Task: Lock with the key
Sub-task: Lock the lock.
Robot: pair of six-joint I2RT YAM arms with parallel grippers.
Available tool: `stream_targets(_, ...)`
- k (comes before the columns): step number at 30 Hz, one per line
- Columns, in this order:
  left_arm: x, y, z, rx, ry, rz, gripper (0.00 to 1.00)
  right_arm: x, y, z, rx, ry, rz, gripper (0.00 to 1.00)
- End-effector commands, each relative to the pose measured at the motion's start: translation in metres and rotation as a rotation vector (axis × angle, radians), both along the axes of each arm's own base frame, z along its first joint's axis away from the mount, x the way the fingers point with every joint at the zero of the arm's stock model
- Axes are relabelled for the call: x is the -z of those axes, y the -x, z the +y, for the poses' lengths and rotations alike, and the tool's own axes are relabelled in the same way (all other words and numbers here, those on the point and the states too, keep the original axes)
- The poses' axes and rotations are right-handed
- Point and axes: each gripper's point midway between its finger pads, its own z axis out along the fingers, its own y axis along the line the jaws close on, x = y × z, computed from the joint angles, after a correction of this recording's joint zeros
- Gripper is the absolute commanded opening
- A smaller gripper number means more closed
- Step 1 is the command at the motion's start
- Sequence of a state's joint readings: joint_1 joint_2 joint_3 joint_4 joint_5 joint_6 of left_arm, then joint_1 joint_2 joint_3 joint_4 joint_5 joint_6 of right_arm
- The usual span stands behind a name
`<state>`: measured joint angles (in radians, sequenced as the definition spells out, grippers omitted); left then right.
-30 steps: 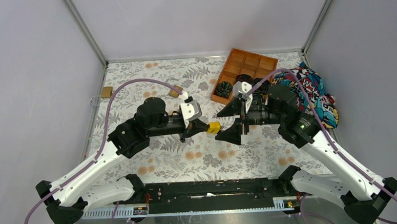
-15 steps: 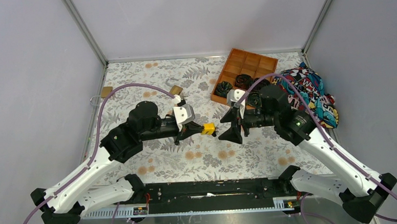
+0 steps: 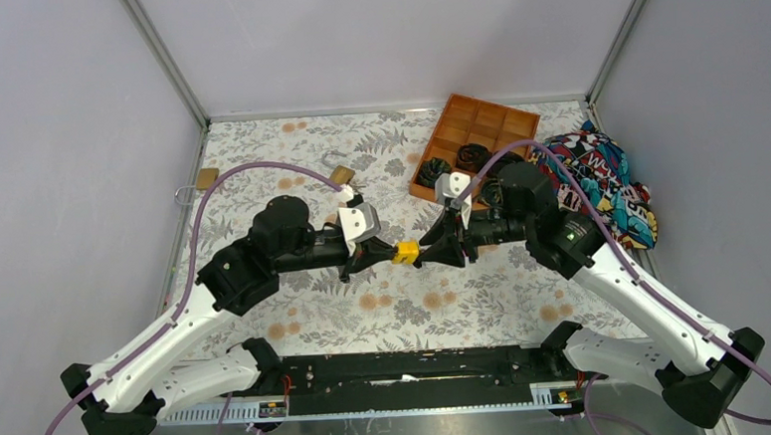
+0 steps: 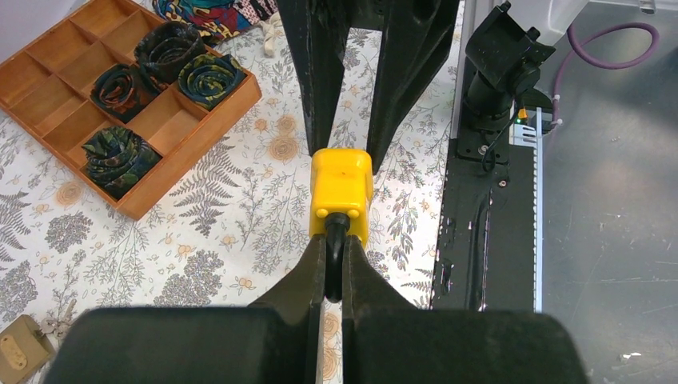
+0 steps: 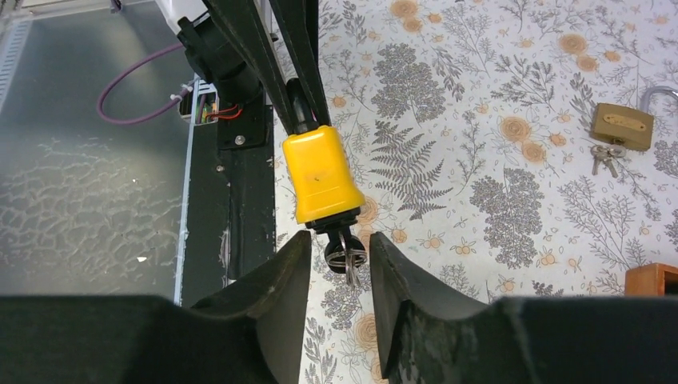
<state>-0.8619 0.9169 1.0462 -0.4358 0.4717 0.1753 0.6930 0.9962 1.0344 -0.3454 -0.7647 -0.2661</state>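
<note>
"What's the left gripper (image 4: 334,260) got?"
"The yellow padlock (image 4: 341,188), pinched by its dark shackle (image 4: 337,232), body pointing away."
"And beyond it?"
"The right gripper (image 4: 345,156), fingers spread either side of the lock's far end. Far left, a wooden tray (image 4: 48,96) holds dark rolls (image 4: 120,156)."

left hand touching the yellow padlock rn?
Touching. Left wrist view shows the left hand shut on the dark shackle of the yellow padlock, with no gap between them.

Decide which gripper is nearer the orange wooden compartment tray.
Right. The right gripper is below-left of the tray in the top view; the left gripper, holding the yellow padlock, is further left.
</note>
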Motion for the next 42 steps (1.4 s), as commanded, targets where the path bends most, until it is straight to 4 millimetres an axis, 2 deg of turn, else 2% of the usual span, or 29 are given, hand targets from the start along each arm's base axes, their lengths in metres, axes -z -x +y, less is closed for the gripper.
stream_targets(1, -0.024, -0.003, -0.005, 0.016, 0.072, -0.065, 0.0, -0.008, 0.002, 0.009, -0.044, -0.032, -0.032, 0.37)
stream_targets(8, -0.026, -0.004, -0.007, 0.019, 0.075, -0.066, 0.0, 0.002, 0.002, 0.01, -0.053, 0.007, -0.021, 0.31)
stream_targets(9, -0.026, -0.004, -0.007, 0.019, 0.076, -0.066, 0.0, 0.002, 0.002, 0.01, -0.051, 0.007, -0.022, 0.28)
stream_targets(14, -0.025, -0.003, -0.007, 0.022, 0.075, -0.06, 0.0, 0.005, 0.002, 0.011, -0.046, 0.018, -0.007, 0.02)
stream_targets(15, -0.026, -0.003, -0.007, 0.022, 0.076, -0.063, 0.0, 0.007, 0.002, 0.01, -0.046, 0.026, -0.005, 0.0)
stream_targets(23, -0.023, -0.005, 0.0, 0.017, 0.037, -0.097, 0.0, 0.022, -0.004, -0.003, 0.003, 0.095, -0.065, 0.0)
stream_targets(31, -0.025, -0.012, 0.015, -0.007, -0.012, -0.139, 0.0, 0.062, -0.023, -0.03, 0.115, 0.23, -0.096, 0.0)
stream_targets(37, -0.02, -0.017, 0.023, -0.041, -0.026, -0.146, 0.0, 0.067, -0.027, -0.04, 0.163, 0.224, -0.095, 0.0)
stream_targets(39, -0.011, -0.025, 0.025, -0.083, -0.046, -0.13, 0.0, 0.068, -0.028, -0.042, 0.177, 0.231, -0.078, 0.0)
stream_targets(41, 0.017, -0.042, 0.031, -0.217, -0.085, -0.014, 0.0, 0.067, -0.032, -0.042, 0.221, 0.234, -0.044, 0.0)
stream_targets(42, 0.039, -0.053, 0.037, -0.299, -0.115, 0.076, 0.0, 0.065, -0.033, -0.042, 0.242, 0.227, -0.029, 0.0)
